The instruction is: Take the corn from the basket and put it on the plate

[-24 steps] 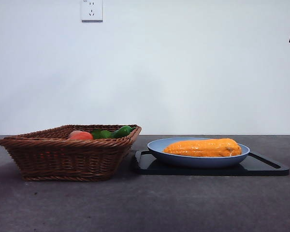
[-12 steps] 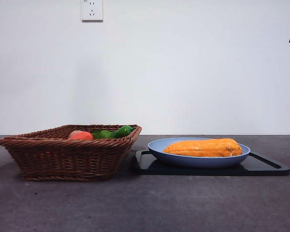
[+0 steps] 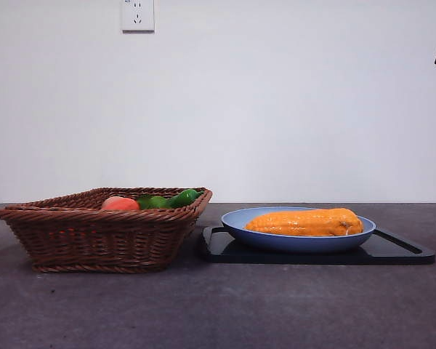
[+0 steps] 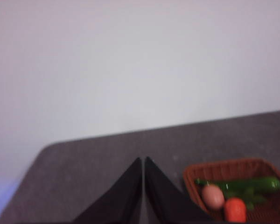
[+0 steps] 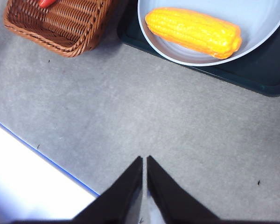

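The corn [image 3: 305, 222] lies flat in the plate [image 3: 236, 227], just beside the basket [image 3: 94, 233], so by my reading the placing is done. Both grippers, left [image 4: 143, 161] and right [image 5: 144, 161], have jaws pressed together and holding nothing, well apart from the plate; the best move is keeping them clear so nothing nudges the corn.

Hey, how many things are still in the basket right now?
At least 4 visible: a pink peach, a red-orange piece beside it, and a long green vegetable and more green produce behind them. The basket is cut off in the wrist views, so more may be hidden.
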### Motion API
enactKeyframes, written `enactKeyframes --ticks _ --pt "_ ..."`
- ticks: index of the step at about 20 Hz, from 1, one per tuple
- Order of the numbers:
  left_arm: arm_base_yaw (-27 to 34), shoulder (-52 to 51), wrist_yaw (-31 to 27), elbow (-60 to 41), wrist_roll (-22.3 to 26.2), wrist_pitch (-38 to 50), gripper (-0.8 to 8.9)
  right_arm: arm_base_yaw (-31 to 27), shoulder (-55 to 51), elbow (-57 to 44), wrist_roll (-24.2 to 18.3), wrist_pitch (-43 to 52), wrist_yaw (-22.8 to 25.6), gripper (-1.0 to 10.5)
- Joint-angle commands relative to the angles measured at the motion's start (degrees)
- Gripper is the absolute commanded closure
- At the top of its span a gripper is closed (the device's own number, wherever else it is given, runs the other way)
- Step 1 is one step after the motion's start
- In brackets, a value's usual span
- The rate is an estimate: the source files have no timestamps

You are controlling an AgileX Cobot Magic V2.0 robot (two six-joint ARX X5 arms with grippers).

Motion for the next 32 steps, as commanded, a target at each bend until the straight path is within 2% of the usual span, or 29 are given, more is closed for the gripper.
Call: enactKeyframes --ticks 1,6,11,17,32 --pt "0.3 -3.9 -0.2 -6.7 -2.2 1.2 8.06 0.2 0.4 0.4 -0.4 0.4 -0.1 9.4" --pt "0.3 -14.1 -0.2 -22.3 -2.9 1.1 8.06 0.2 0.4 0.4 -0.4 0.4 -0.1 9.4" --pt "0.3 -23.1 -0.2 -30.4 -4.2 0.3 8.06 0.2 0.4 0.4 -0.4 0.4 -0.1 9.4" --pt "0.4 -23.0 -0.2 -31.3 -4.0 -6.3 8.06 0.2 0.4 0.4 -0.4 0.4 -0.1 9.4" --pt "0.4 -23.0 -0.2 -31.3 -4.1 -6.3 8.06 0.2 0.4 0.4 -0.4 0.4 -0.1 9.4"
